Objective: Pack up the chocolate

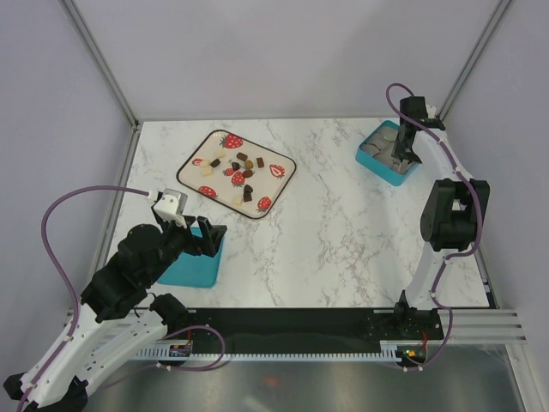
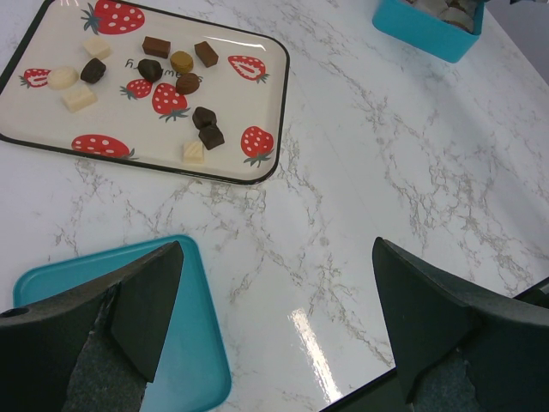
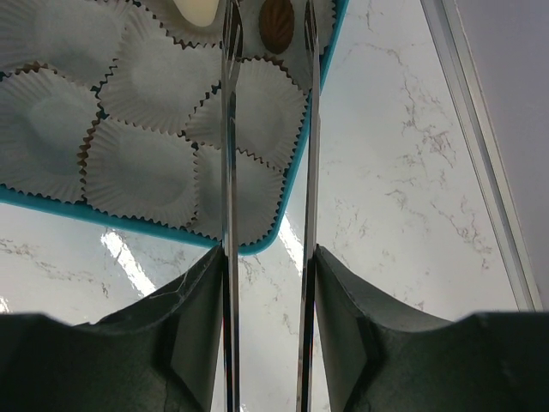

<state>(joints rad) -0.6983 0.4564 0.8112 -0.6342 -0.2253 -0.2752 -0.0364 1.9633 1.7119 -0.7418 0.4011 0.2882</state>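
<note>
Several small dark, light brown and cream chocolate pieces [image 1: 236, 166] lie on a strawberry-print tray [image 1: 193, 154]; they also show in the left wrist view [image 2: 159, 73]. My left gripper [image 1: 206, 239] [image 2: 279, 249] is open and empty, over the edge of a flat teal lid [image 2: 184, 360]. My right gripper [image 1: 410, 137] [image 3: 268, 251] is part open around metal tweezers [image 3: 230, 172] above the teal box [image 1: 390, 172] of white paper cups [image 3: 141, 172]. A brown chocolate [image 3: 276, 24] sits between the tweezer tips; whether it is pinched I cannot tell. A cream piece [image 3: 196, 10] lies in a cup beside it.
The teal lid [image 1: 193, 270] lies at the near left by my left arm. The box stands at the far right near the table's right edge and frame post. Marble tabletop [image 1: 343, 232] lies between tray, lid and box.
</note>
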